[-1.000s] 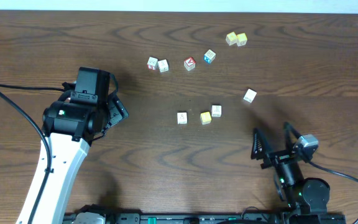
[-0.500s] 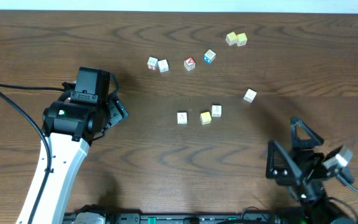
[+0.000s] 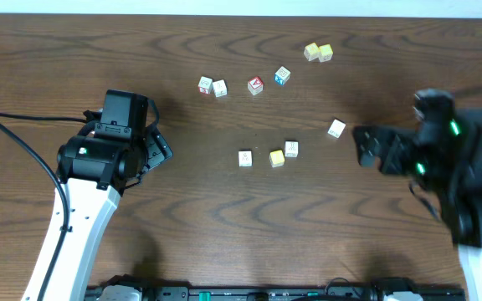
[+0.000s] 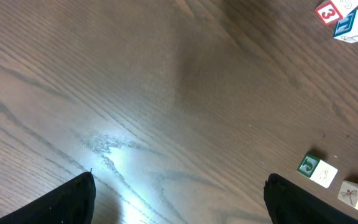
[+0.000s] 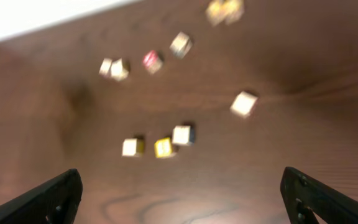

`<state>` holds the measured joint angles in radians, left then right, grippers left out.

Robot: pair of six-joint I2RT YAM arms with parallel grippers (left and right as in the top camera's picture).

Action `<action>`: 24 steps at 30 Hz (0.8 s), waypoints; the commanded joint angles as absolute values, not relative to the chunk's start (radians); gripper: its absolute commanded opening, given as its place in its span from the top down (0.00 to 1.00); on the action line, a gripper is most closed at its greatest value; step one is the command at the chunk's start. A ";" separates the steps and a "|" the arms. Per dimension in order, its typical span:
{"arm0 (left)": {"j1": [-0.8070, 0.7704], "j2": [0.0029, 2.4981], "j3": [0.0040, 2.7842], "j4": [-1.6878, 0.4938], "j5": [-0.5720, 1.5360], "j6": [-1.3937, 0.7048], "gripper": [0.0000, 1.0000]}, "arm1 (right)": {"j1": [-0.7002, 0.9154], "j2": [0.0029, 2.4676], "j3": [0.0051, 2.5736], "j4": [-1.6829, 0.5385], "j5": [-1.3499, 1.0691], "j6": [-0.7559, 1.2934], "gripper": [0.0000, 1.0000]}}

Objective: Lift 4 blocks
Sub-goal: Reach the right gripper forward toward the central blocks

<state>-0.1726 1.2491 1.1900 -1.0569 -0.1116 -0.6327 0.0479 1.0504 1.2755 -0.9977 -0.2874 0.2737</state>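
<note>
Hovering right claw (image 5: 180, 193) wide | four blocks (image 3: 276, 158) ahead of it, untouched | left claw (image 4: 180, 198) wide

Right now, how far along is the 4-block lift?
Done: nothing. The row of three blocks and the lone white block all sit on the table.
In hand: nothing. The right gripper is open beside the lone white block, not touching it; the left gripper is open and empty.
Left: all four lifts.

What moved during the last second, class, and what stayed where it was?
The right gripper swung forward and rightward, ending beside the lone white block, jaws open, holding nothing. The left gripper and the other blocks stayed put.
</note>
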 commanded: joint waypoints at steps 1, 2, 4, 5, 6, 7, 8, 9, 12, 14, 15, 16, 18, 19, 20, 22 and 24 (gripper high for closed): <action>-0.169 1.252 1.202 -1.061 -0.124 -0.645 0.13 | 0.050 1.198 1.296 -0.987 -0.526 0.230 0.01; -0.169 1.252 1.202 -1.061 -0.124 -0.645 0.13 | 0.059 1.234 1.296 -0.983 -0.557 0.217 0.01; -0.169 1.252 1.202 -1.061 -0.124 -0.645 0.13 | 0.094 1.312 1.297 -0.981 -0.555 0.199 0.01; -0.169 1.252 1.202 -1.061 -0.124 -0.645 0.13 | 0.119 1.348 1.296 -0.981 -0.523 0.197 0.01; -0.169 1.252 1.202 -1.061 -0.124 -0.645 0.13 | 0.147 1.385 1.296 -0.981 -0.476 0.197 0.03; -0.169 1.252 1.202 -1.061 -0.124 -0.645 0.13 | 0.172 1.414 1.296 -0.979 -0.430 0.205 0.07; -0.169 1.252 1.202 -1.061 -0.124 -0.645 0.13 | 0.204 1.448 1.296 -0.974 -0.366 0.227 0.08; -0.169 1.252 1.202 -1.061 -0.124 -0.645 0.13 | 0.236 1.479 1.296 -0.966 -0.304 0.255 0.08; -0.169 1.252 1.202 -1.061 -0.124 -0.645 0.13 | 0.307 1.556 1.296 -0.929 -0.216 0.284 0.10; -0.169 1.252 1.202 -1.061 -0.124 -0.645 0.13 | 0.344 1.603 1.296 -0.901 -0.214 0.287 0.15; -0.169 1.252 1.202 -1.061 -0.124 -0.645 0.13 | 0.360 1.624 1.296 -0.888 -0.214 0.301 0.19; -0.169 1.252 1.202 -1.061 -0.124 -0.645 0.13 | 0.378 1.649 1.296 -0.873 -0.214 0.310 0.23; -0.169 1.252 1.202 -1.061 -0.124 -0.645 0.13 | 0.403 1.679 1.296 -0.849 -0.214 0.310 0.28; -0.169 1.252 1.202 -1.061 -0.124 -0.645 0.13 | 0.418 1.697 1.296 -0.836 -0.210 0.300 0.29; -0.169 1.252 1.202 -1.061 -0.124 -0.645 0.13 | 0.431 1.711 1.296 -0.827 -0.205 0.292 0.30; -0.169 1.252 1.202 -1.061 -0.124 -0.645 0.13 | 0.460 1.744 1.296 -0.818 -0.163 0.290 0.30; -0.169 1.252 1.202 -1.061 -0.124 -0.645 0.13 | 0.484 1.773 1.296 -0.814 -0.125 0.290 0.31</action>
<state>-0.1730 1.2491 1.1900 -1.0576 -0.1116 -0.6327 0.4488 1.7393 1.2819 -0.8185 -0.1982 0.2882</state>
